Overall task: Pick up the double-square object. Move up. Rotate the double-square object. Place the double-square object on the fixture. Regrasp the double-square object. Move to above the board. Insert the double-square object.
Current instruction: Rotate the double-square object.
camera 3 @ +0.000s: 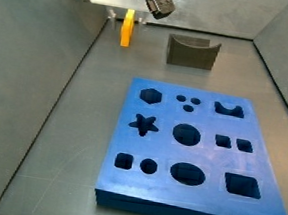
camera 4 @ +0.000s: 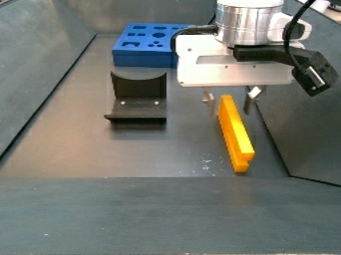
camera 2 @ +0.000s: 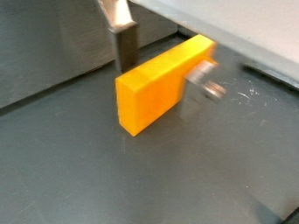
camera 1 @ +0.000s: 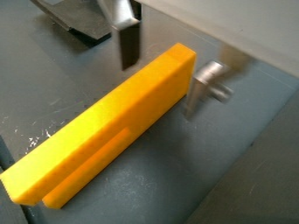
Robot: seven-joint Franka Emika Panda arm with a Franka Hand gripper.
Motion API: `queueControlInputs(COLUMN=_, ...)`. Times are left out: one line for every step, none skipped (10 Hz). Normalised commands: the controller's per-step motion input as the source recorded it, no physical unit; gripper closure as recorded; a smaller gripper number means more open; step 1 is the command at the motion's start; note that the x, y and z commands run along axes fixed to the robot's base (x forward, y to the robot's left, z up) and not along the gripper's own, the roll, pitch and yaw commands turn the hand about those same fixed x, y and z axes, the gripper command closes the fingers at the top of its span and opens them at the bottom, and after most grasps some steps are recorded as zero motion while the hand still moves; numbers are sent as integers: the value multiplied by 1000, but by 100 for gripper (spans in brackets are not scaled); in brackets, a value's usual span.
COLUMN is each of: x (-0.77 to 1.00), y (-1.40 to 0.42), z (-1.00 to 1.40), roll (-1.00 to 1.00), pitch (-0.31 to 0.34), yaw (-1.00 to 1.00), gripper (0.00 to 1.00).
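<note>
The double-square object [camera 1: 111,131] is a long yellow-orange block lying on its long narrow side on the dark floor, also seen in a wrist view [camera 2: 158,87] and in both side views [camera 3: 127,32] [camera 4: 236,134]. Its forked end points away from the gripper. My gripper [camera 1: 162,83] [camera 2: 163,79] is low over the block's solid end, with one finger on each side. A gap shows between the dark finger [camera 1: 128,44] and the block, so the jaws stand open around it. The gripper also shows in both side views [camera 3: 130,12] [camera 4: 233,97].
The dark fixture [camera 3: 191,51] [camera 4: 138,100] with its U-shaped notch stands beside the block. The blue board [camera 3: 201,153] [camera 4: 147,45] with dark cut-outs lies beyond the fixture. Grey enclosure walls run close along the block's side [camera 4: 300,139].
</note>
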Motion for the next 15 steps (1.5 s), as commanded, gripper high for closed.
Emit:
queueControlInputs(x=0, y=0, z=1000, roll=0, pitch=0, yaw=0, gripper=0)
queueControlInputs(x=-17, y=0, z=1000, roll=1, pitch=22, yaw=-2, gripper=0)
queueControlInputs(x=-26, y=4, z=1000, roll=10, pitch=46, yaw=-9, gripper=0)
queueControlInputs(x=-24, y=7, z=1000, roll=23, pitch=56, yaw=-16, gripper=0)
queueControlInputs(x=-24, y=12, z=1000, roll=40, pitch=68, yaw=-23, gripper=0)
queueControlInputs(x=-29, y=11, z=992, roll=51, pitch=66, yaw=-21, gripper=0)
queueControlInputs(x=-32, y=9, z=920, roll=56, pitch=66, yaw=-19, gripper=0)
queueControlInputs(x=-33, y=9, z=774, roll=70, pitch=61, yaw=-14, gripper=0)
queueControlInputs(x=-33, y=7, z=668, roll=80, pitch=60, yaw=-12, gripper=0)
queueControlInputs(x=-33, y=3, z=526, roll=89, pitch=62, yaw=-4, gripper=0)
queueControlInputs(x=0, y=0, z=0, roll=0, pitch=0, yaw=1000, gripper=0)
queueControlInputs(x=0, y=-7, z=-141, roll=1, pitch=1, yaw=1000, gripper=0)
queueControlInputs(x=7, y=-4, z=-199, roll=2, pitch=0, yaw=1000, gripper=0)
queueControlInputs(x=38, y=3, z=-168, roll=2, pitch=-2, yaw=1000, gripper=0)
queueControlInputs(x=45, y=3, z=-110, roll=2, pitch=-4, yaw=1000, gripper=0)
